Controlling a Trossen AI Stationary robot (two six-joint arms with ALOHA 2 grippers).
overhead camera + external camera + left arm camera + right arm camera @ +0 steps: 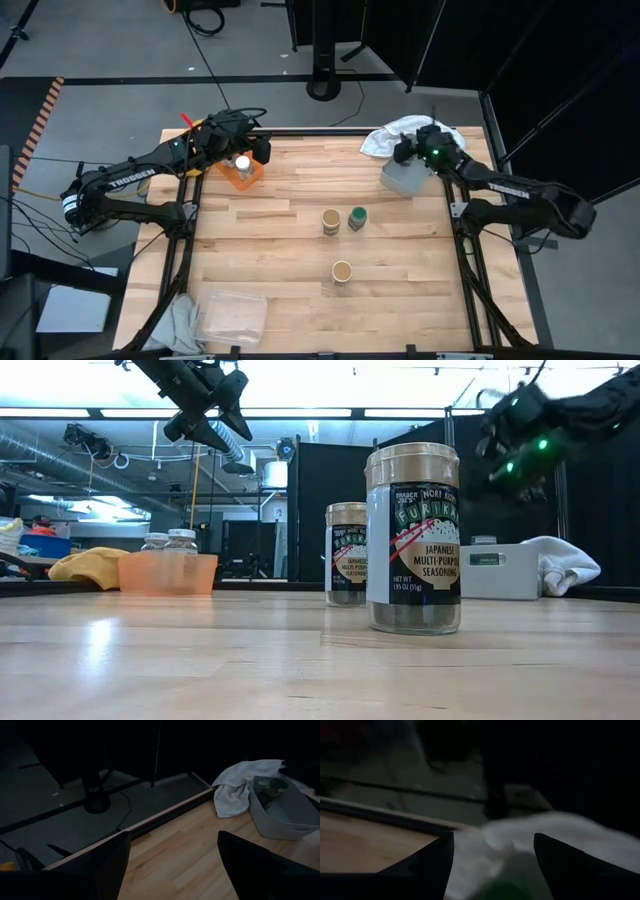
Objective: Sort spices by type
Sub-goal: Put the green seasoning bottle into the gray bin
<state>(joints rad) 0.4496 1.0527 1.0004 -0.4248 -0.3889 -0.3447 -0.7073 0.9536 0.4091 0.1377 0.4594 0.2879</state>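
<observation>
Low view. Tan-lidded spice jar (pixel 413 538) stands upright right of centre, close to the camera, label facing front. Second tan-lidded jar (pixel 346 554) stands farther back, just left of it. Orange tray (pixel 168 573) at left holds two white-lidded jars (pixel 170 546). Grey tray (pixel 498 571) at right, white cloth (pixel 563 565) against it. Left gripper (pixel 215 415) hangs upper left; right gripper (pixel 515 430) upper right, green lights showing.

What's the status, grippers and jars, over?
Left gripper open above orange tray, white-lidded jars inside. Right gripper open over grey tray. Two tan-lidded jars, one green-lidded jar unsorted mid-table.
</observation>
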